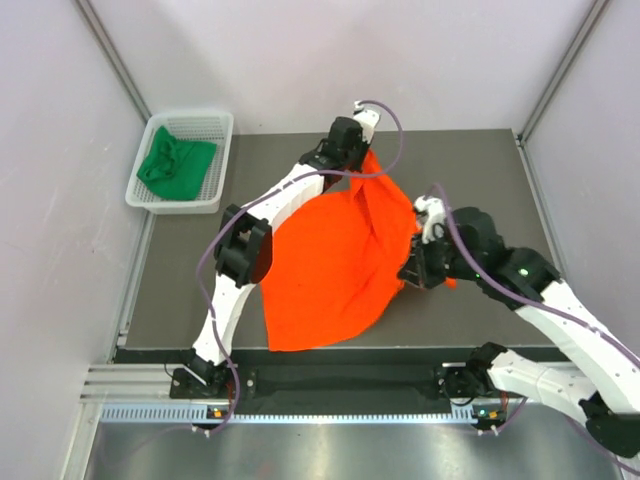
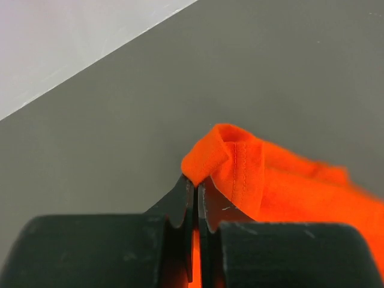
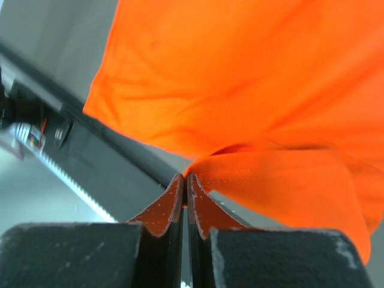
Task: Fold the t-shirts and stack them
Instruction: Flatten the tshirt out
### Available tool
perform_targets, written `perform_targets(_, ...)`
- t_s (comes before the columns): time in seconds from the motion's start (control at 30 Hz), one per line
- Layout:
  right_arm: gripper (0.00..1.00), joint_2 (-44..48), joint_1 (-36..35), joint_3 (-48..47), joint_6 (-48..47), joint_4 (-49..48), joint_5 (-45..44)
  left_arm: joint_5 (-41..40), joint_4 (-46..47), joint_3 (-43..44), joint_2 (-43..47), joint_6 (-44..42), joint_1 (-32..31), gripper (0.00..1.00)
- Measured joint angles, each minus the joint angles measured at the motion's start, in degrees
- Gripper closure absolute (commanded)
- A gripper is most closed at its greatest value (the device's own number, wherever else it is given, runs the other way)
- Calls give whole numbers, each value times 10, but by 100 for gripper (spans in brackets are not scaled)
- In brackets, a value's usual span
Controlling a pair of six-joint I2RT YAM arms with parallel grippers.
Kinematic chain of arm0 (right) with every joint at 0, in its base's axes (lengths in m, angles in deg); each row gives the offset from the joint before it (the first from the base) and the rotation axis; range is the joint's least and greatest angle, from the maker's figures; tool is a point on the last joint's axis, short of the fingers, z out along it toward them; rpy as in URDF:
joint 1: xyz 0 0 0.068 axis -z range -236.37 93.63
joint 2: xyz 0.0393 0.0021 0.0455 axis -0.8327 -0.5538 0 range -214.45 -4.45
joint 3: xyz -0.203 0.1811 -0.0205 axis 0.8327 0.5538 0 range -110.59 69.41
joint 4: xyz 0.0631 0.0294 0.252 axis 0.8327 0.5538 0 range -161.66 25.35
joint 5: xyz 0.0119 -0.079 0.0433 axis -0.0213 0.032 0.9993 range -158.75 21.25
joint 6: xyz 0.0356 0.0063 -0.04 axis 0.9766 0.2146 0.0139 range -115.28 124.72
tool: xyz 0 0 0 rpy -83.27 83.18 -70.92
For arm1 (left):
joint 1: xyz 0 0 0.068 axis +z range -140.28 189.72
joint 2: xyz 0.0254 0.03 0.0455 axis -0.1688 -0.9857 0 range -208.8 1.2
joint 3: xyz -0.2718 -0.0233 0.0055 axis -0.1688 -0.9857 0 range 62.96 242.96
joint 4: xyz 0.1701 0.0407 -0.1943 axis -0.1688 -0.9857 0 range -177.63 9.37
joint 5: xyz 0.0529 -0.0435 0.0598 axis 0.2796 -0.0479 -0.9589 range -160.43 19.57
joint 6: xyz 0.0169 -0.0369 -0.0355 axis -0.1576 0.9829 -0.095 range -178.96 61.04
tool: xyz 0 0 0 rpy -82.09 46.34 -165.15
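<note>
Both arms grip the orange shirt over the grey table – the green shirt lies in the basket.

The grey table [image 1: 480,180] fills the middle of the top view, and the orange shirt [image 1: 330,260] spreads across its centre, its lower edge close to the table's near edge. At the far left corner sits a white mesh basket [image 1: 190,118] with the green shirt [image 1: 175,168] bunched up inside it, well apart from the orange one. The left gripper [image 2: 195,183] is clamped on a stitched, folded-over edge of the orange shirt at its far end. The right gripper [image 3: 185,179] is pinched shut on a hemmed edge at the shirt's right side, and the cloth hangs creased between the two grips.
</note>
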Motion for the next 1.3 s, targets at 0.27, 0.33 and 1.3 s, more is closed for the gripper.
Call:
perform_targets(0.27, 100, -159, 0, 59, -60, -67, 176, -21, -26, -6, 6, 45, 21, 36)
perform_targets(0.33, 98, -171, 0, 85, -63, -77, 193, -24, -45, -10, 13, 55, 26, 33)
perform_targets(1.3, 9, -370, 220, 27, -28, -173, 159, -42, -264, -472, 413, 244, 75, 29)
